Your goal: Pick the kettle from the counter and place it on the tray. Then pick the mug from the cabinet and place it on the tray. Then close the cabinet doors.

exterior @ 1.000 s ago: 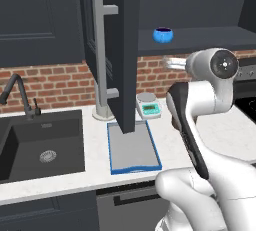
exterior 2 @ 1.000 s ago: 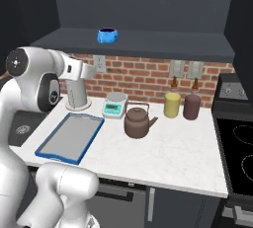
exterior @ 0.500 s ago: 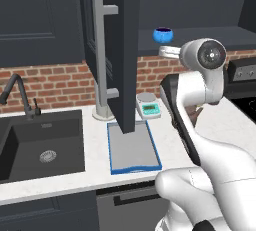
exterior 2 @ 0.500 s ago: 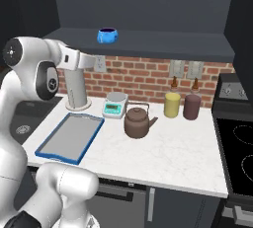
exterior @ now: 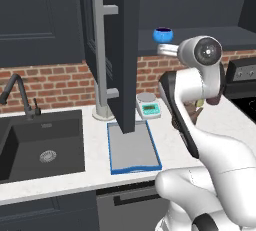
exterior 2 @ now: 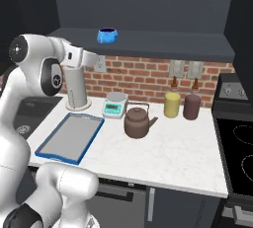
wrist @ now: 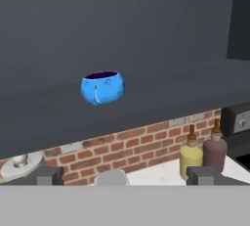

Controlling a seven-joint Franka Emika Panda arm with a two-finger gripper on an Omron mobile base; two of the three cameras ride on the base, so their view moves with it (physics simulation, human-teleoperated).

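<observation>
The brown kettle (exterior 2: 137, 122) stands on the white counter (exterior 2: 168, 155), right of the blue-rimmed grey tray (exterior 2: 69, 135) (exterior: 132, 147), which has nothing on it. The blue mug (wrist: 102, 87) (exterior 2: 106, 36) (exterior: 162, 35) sits upright on the dark cabinet shelf (wrist: 161, 98). My gripper (wrist: 128, 177) (exterior 2: 97, 62) is open with nothing between its fingers. It is raised just below shelf height, left of and short of the mug, and faces the mug. One navy cabinet door (exterior: 117, 50) with its grey bar handle (exterior: 100, 60) stands open over the tray.
A white scale (exterior 2: 114, 105) and a grey cylinder (exterior 2: 76, 90) stand against the brick wall behind the tray. Yellow (exterior 2: 172, 104) and maroon (exterior 2: 191, 106) canisters sit right of the kettle. The sink (exterior: 40, 145) with its faucet (exterior: 20, 92) lies left, a stove (exterior 2: 239, 158) right.
The arm has moved only slightly, keeping the hand raised just under the shelf near the mug. The jaws stayed open. Kettle, mug and tray have not moved.
</observation>
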